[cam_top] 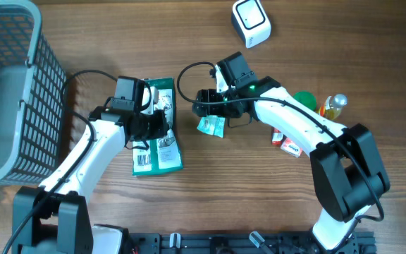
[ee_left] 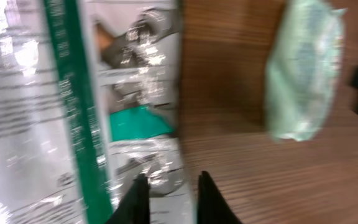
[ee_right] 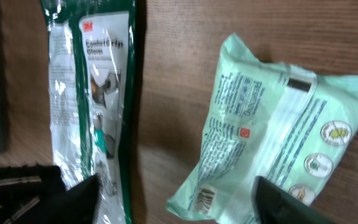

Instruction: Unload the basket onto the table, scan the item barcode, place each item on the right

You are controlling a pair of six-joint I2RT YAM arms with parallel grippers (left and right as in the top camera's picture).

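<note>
Under the left claw (ee_left: 173, 182), jaws nearly together and grip unclear, lies the glove packet (ee_left: 73, 93). Below the right claw (ee_right: 176, 190), jaws spread wide, lies the wipes pack (ee_right: 272, 124). Closing off-centre could crumple its barcode (ee_right: 205, 200), spoiling the scan.

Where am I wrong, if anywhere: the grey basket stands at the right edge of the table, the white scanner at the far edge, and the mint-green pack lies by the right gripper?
Only the basket's side is wrong. The overhead view shows the grey basket at the left edge of the table. The rest holds: the white scanner is at the far edge, and the mint-green pack lies by the right gripper.
</note>
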